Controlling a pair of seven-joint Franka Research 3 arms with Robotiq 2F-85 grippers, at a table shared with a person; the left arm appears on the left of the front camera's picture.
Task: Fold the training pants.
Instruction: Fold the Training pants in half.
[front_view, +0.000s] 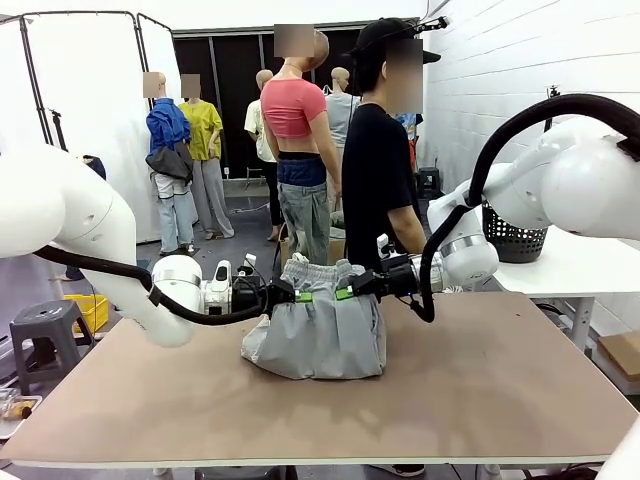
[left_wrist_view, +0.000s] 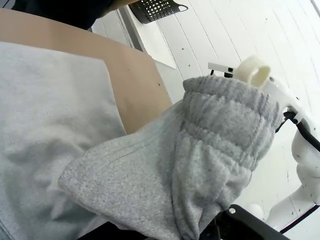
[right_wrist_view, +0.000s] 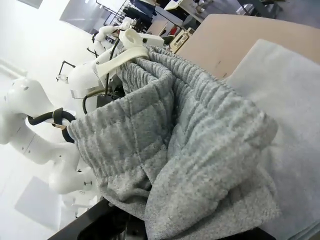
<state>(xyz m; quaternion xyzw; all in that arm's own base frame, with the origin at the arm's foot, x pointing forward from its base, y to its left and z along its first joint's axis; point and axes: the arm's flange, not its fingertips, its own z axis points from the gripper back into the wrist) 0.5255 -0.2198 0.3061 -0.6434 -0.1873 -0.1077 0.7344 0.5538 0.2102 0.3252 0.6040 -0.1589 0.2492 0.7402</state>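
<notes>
While both arms hold the waistband end up off the brown wooden surface (front_view: 480, 380), this looks like the middle of a fold: the light grey soft jersey training pants (front_view: 320, 335) are gripped at either side of the gathered elastic waist, with the rest of the fabric slumped in a rounded heap on the surface below, roughly in the middle toward the far edge. The left tool (front_view: 297, 296) is clamped tight on the left side of the waistband and the right tool (front_view: 347, 293) is clamped on the right side, the two sitting near each other with the waist bunched between them. In the wrist views the ribbed elastic band is scrunched and folded over itself, with flat grey cloth lying on the surface underneath, so part of the garment already seems laid down. Best guess for the next move: both arms need to travel together, carry the waist over the lower layer and lay it down evenly before letting go, otherwise it'll land lumpy. A person in a black t-shirt (front_view: 378, 180) stands at the far side, just behind the pants.
</notes>
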